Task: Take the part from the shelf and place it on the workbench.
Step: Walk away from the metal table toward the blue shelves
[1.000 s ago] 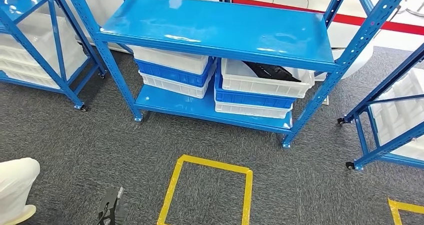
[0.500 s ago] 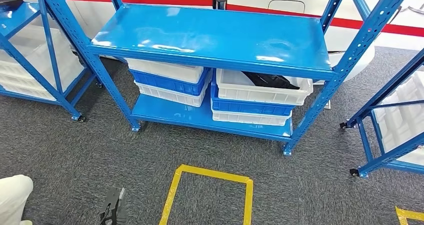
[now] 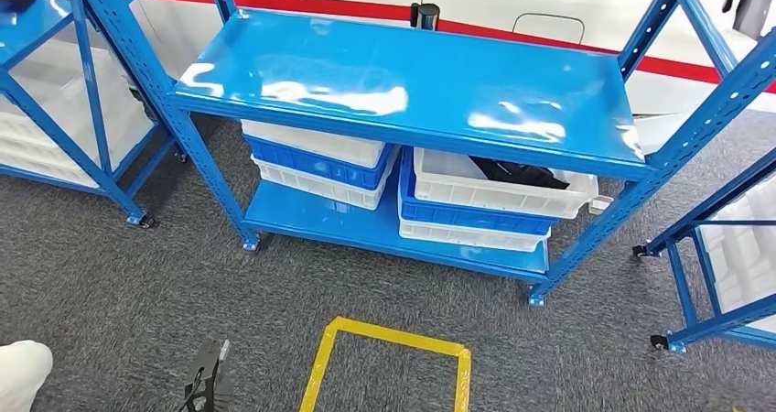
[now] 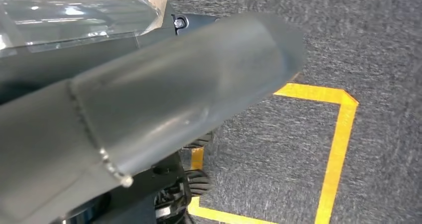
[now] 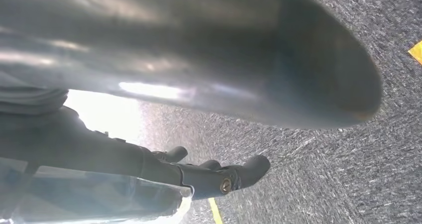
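A black part (image 3: pixel 517 171) lies in a white bin (image 3: pixel 494 192) on the lower level of the blue shelf rack (image 3: pixel 412 82), right of middle and some way ahead of me. The rack's top level is bare. My left hand (image 4: pixel 164 109) hangs over the carpet beside a yellow tape square (image 4: pixel 338 134), thumb stretched out, nothing in it; its dark fingers (image 3: pixel 206 384) show at the head view's lower edge. My right hand (image 5: pixel 189 69) also hangs above the carpet, its dark fingers (image 5: pixel 234 176) extended and holding nothing.
The white bin tops a blue bin (image 3: pixel 467 216) and another white one. A second stack of bins (image 3: pixel 316 156) sits to its left. More blue racks stand at far left (image 3: pixel 55 110) and far right (image 3: pixel 723 247). The yellow tape square (image 3: pixel 389 339) marks the grey carpet before the rack.
The whole picture has shifted, so the camera moved: the rack now looks larger and nearer, and the yellow square has slid towards the lower edge. Nothing on the shelves moved.
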